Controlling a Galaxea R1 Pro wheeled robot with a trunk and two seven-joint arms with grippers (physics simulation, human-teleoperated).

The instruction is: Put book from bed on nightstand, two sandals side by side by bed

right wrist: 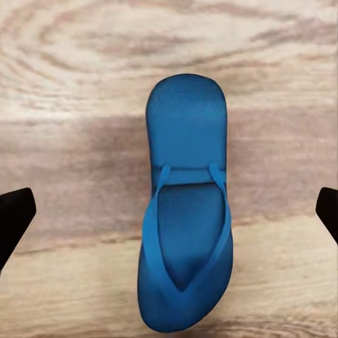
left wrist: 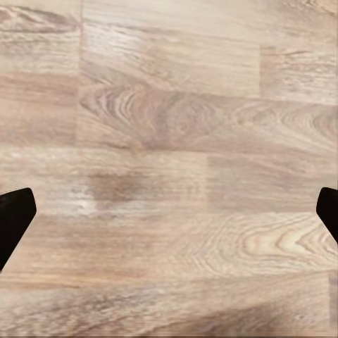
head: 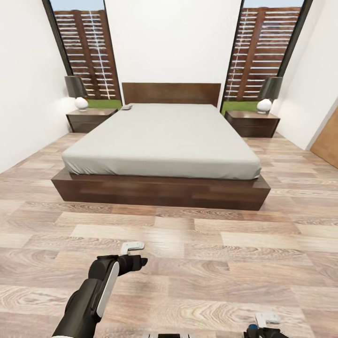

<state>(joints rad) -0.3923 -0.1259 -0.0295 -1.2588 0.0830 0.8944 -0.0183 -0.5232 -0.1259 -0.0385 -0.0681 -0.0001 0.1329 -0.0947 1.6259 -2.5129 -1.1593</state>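
Observation:
The bed (head: 164, 141), with its grey mattress and dark wood frame, stands ahead in the bedroom. A small flat thing that may be the book (head: 126, 107) lies at the mattress's far left corner by the headboard. A nightstand (head: 91, 119) flanks the bed on the left, and another nightstand (head: 252, 123) on the right. One blue sandal (right wrist: 184, 211) lies sole-down on the floor. My right gripper (right wrist: 169, 218) hangs open above it, one fingertip on each side. My left gripper (head: 134, 256) points down at bare floor, open (left wrist: 169, 218) and empty. My right gripper (head: 265, 326) sits at the head view's lower edge.
Each nightstand carries a lamp, one on the left (head: 79, 92) and one on the right (head: 268, 94). Tall windows (head: 87, 47) rise behind them. Wood plank floor (head: 211, 253) stretches between me and the bed's foot. A wooden door panel (head: 328, 143) is at the right wall.

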